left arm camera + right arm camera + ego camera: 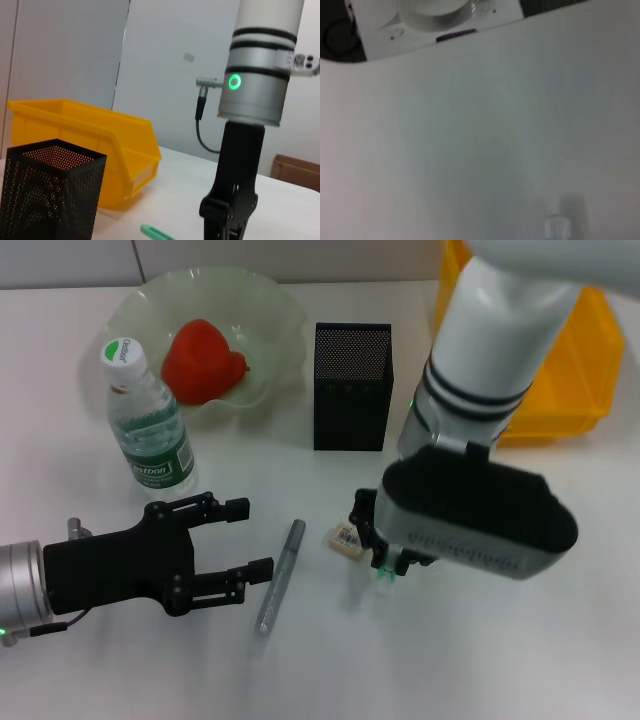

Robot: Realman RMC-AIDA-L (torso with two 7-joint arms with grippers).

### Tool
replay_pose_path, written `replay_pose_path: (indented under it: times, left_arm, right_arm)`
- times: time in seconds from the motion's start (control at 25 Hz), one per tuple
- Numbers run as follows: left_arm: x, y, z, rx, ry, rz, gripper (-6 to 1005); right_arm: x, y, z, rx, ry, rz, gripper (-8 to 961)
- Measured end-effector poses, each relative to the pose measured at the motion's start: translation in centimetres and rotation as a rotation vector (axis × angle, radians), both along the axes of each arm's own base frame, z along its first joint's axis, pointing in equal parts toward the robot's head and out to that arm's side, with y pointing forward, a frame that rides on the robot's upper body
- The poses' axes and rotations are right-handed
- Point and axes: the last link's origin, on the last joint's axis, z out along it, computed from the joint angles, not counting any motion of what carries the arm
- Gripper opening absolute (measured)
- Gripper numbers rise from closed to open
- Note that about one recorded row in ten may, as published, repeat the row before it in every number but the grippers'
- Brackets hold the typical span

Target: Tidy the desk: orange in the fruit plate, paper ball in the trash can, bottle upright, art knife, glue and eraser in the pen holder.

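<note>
Beige barcoded eraser (346,537) beside right gripper (388,562), jaws nearly closed; left jaws open.

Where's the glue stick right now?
In the head view the glue lies flat on the desk, in front of the pen holder, between the left gripper and the eraser.

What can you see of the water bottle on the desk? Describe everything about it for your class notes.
The bottle is small, of clear plastic, with a white cap bearing a green mark and a green-and-white label around its body. It stands upright on the white desk, just in front of the pale green fruit plate. It looks close to or against the plate's rim; contact cannot be told. The left end effector lies nearer the robot and does not touch it.
</note>
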Motion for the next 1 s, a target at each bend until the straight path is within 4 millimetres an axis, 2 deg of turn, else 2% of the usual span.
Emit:
replay_pose_path:
  times: [0.24, 0.52, 0.8, 0.84, 1.0]
  left_arm:
    - [0.0, 0.1, 0.1, -0.001, -0.001, 0.002, 785]
    - [0.0, 0.1, 0.3, 0.0, -0.003, -0.001, 785]
    - [0.0, 0.0, 0.9, 0.001, -0.015, -0.008, 785]
    - [0.0, -0.1, 1.1, 0.0, -0.021, -0.011, 785]
    - [-0.2, -0.2, 1.3, 0.006, -0.025, -0.01, 785]
  right_arm:
    - [-0.8, 0.5, 2.6, 0.004, 0.059, -0.135, 172]
    - [-1.0, 1.1, 4.6, 0.015, 0.136, -0.261, 172]
    - [-0.4, 2.0, 6.8, 0.082, 0.29, -0.456, 173]
    - [0.0, 2.0, 7.4, 0.085, 0.35, -0.528, 173]
    - [1.0, 2.0, 8.1, 0.093, 0.442, -0.62, 173]
